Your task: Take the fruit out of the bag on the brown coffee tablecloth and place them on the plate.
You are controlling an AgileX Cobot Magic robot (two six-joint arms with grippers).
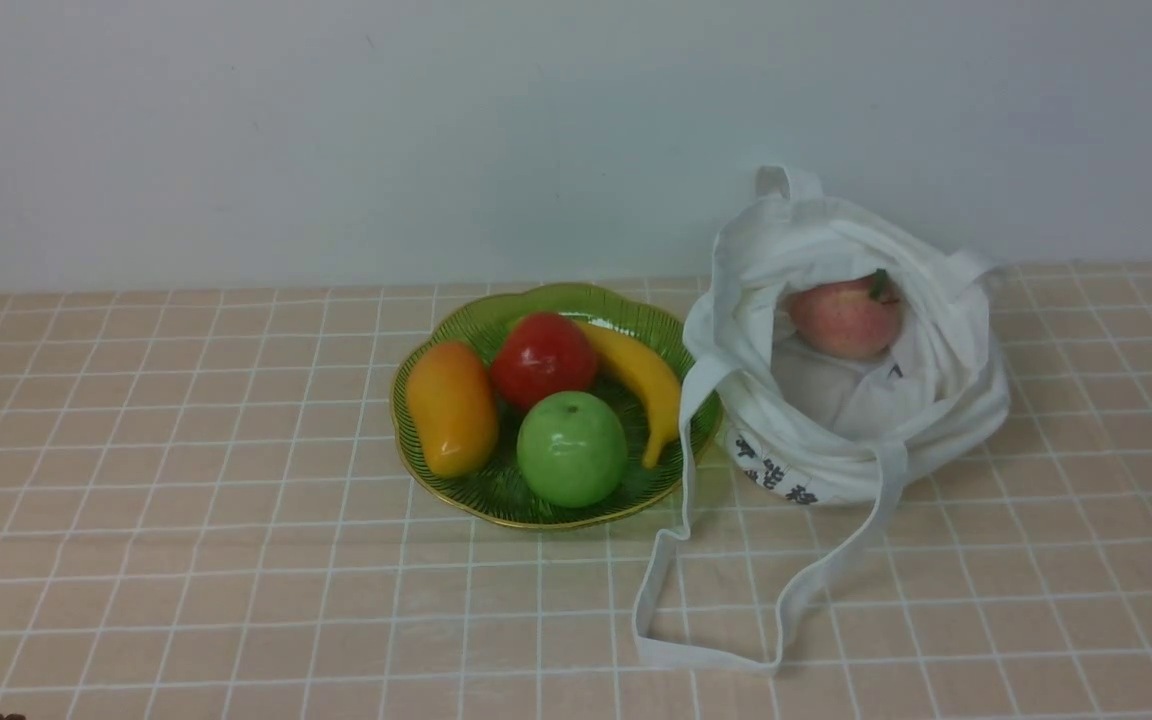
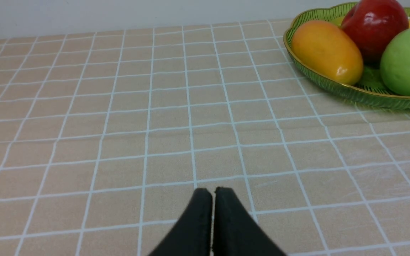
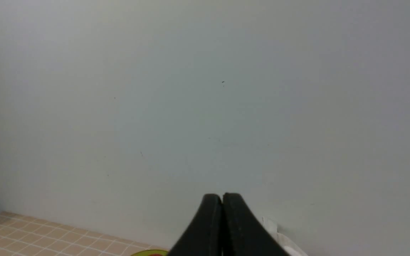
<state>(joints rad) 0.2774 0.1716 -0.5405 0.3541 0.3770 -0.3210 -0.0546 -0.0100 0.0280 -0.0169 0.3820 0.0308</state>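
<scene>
The white cloth bag (image 1: 836, 440) stands on the checked tablecloth (image 1: 186, 560), right of the green plate (image 1: 456, 320). Its mouth gapes toward me and a pale pink-red apple (image 1: 844, 316) with a small green leaf lies inside. A glossy deep red apple (image 1: 542, 358) sits on the plate. In the left wrist view the left gripper (image 2: 213, 190) is shut and empty, low over bare cloth, with the plate (image 2: 347, 93) and the red apple (image 2: 374, 25) off to one side. In the right wrist view the right gripper (image 3: 222, 195) is shut and empty, facing the wall above a bit of the bag (image 3: 283, 243). Neither gripper shows in the front view.
On the plate there are also an orange mango (image 1: 451, 407), a green apple (image 1: 571, 448) and a yellow banana (image 1: 644, 380). One long strap (image 1: 696, 600) of the bag loops forward over the cloth. A pale wall (image 1: 336, 130) runs behind the table.
</scene>
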